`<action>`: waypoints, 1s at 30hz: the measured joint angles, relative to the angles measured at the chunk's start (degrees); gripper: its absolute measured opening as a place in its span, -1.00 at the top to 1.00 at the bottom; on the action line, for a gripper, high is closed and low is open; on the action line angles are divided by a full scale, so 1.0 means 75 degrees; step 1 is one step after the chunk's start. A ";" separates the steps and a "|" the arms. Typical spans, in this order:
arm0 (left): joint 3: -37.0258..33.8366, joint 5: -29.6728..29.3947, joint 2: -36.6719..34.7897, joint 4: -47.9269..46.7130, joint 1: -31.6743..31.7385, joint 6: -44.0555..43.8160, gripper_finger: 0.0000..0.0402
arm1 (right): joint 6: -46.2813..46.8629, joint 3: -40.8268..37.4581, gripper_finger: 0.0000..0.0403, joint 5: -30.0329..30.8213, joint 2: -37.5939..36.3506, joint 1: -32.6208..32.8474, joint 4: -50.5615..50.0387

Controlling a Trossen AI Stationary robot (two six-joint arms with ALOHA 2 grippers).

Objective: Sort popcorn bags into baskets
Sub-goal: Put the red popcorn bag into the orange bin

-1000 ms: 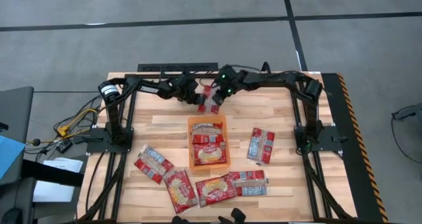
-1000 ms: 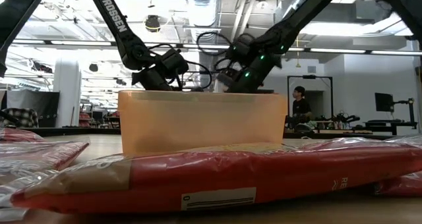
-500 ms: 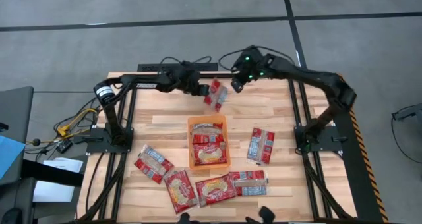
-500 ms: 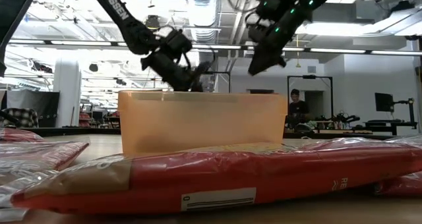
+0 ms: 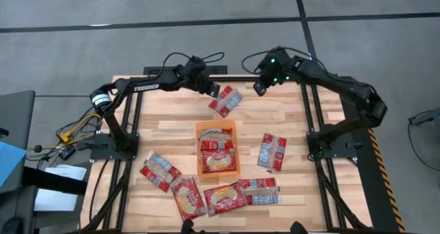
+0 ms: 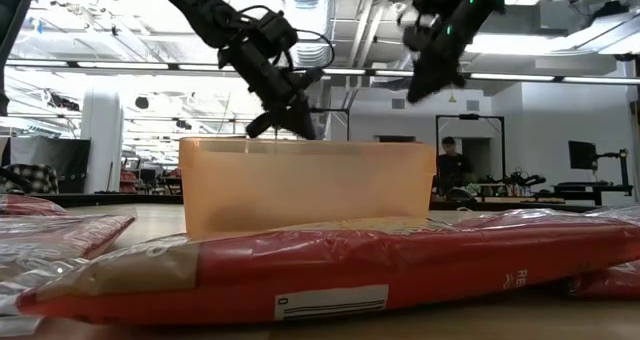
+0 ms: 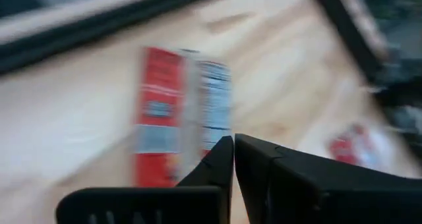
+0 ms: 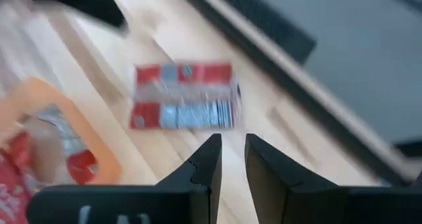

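Note:
A red popcorn bag (image 5: 225,101) lies flat on the wood at the far side of the table, grey-blue print up; it also shows as the bag (image 7: 178,112) and the bag (image 8: 184,95). My left gripper (image 5: 215,91) hangs shut well above the table near its left end, fingertips together (image 7: 233,141). My right gripper (image 5: 259,89) is raised to the bag's right, its fingers a little apart (image 8: 231,145) with nothing between them. The orange basket (image 5: 198,148) stands mid-table with bags (image 5: 218,151) inside.
Loose bags lie right of the basket (image 5: 271,151) and along the near edge (image 5: 159,171), (image 5: 187,198), (image 5: 223,197), (image 5: 259,190). In the low view one bag (image 6: 350,260) fills the foreground before the basket (image 6: 310,185). A person (image 6: 450,160) stands far behind.
Both grippers have risen from the bag at the far side of the table. My right gripper has also drawn back toward the table's far right corner. The bag is still on the wood beyond the basket, with both grippers now clear of it.

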 joint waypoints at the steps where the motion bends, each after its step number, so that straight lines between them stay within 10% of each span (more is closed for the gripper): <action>1: -0.0003 -0.0095 0.0000 -0.0151 0.0066 0.0149 0.94 | 0.0100 -0.0219 0.54 0.0007 0.0114 -0.0005 0.0063; 16: -0.0991 0.0703 0.0807 0.0591 0.0723 -0.0885 -0.22 | 0.2216 -0.0955 0.54 0.0147 0.3499 0.0163 0.3729; 30: -0.0970 0.1349 0.1687 0.1128 0.0594 -0.0896 -0.28 | 0.2053 0.0207 0.63 -0.0246 0.4668 0.0934 0.3372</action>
